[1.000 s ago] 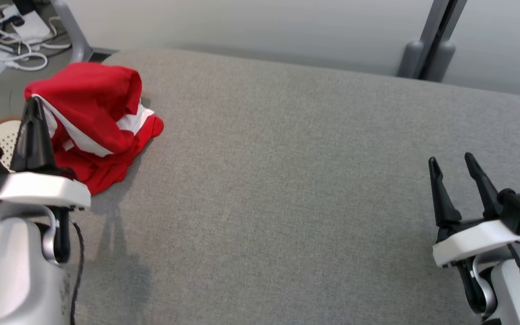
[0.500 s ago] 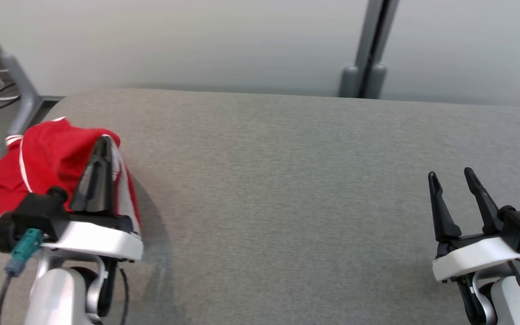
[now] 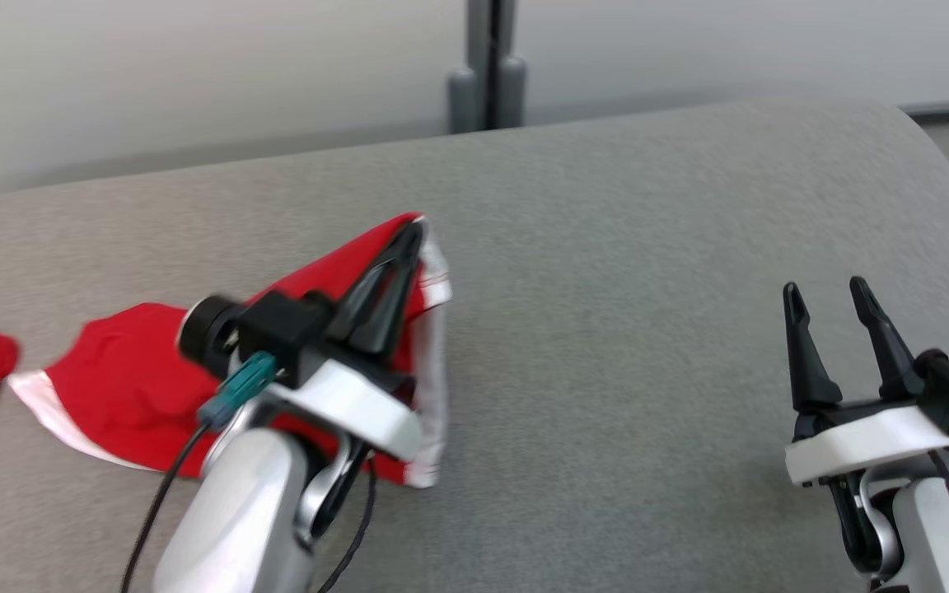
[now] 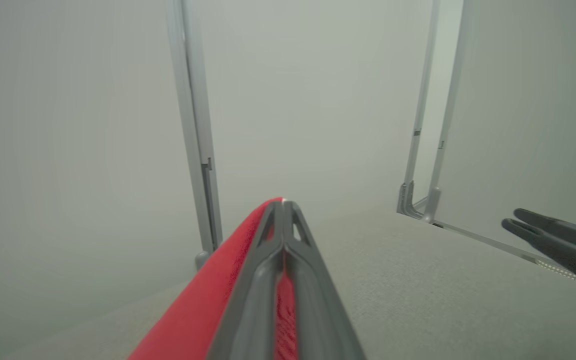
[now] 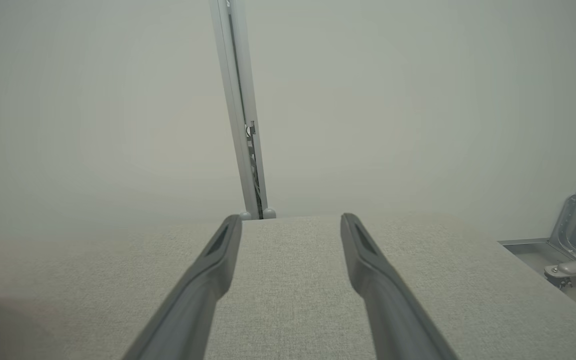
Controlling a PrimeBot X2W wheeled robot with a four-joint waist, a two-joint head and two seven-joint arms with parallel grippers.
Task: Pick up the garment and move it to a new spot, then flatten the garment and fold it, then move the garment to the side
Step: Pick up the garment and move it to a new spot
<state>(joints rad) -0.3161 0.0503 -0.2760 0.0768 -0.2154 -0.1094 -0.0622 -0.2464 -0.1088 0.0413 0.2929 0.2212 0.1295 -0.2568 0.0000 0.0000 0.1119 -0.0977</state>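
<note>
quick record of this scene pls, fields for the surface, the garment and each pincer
surface: grey, fabric-covered
garment: red with white trim, one edge lifted, the rest trailing on the surface
left pincer: shut on the garment's raised edge
right pincer: open, holding nothing, well apart from the garment
post: grey, upright behind the surface

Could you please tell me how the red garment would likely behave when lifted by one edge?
Probably floppy: the red garment sags from the shut left gripper onto the grey surface. Likely light, since one pinch holds its edge up.
</note>
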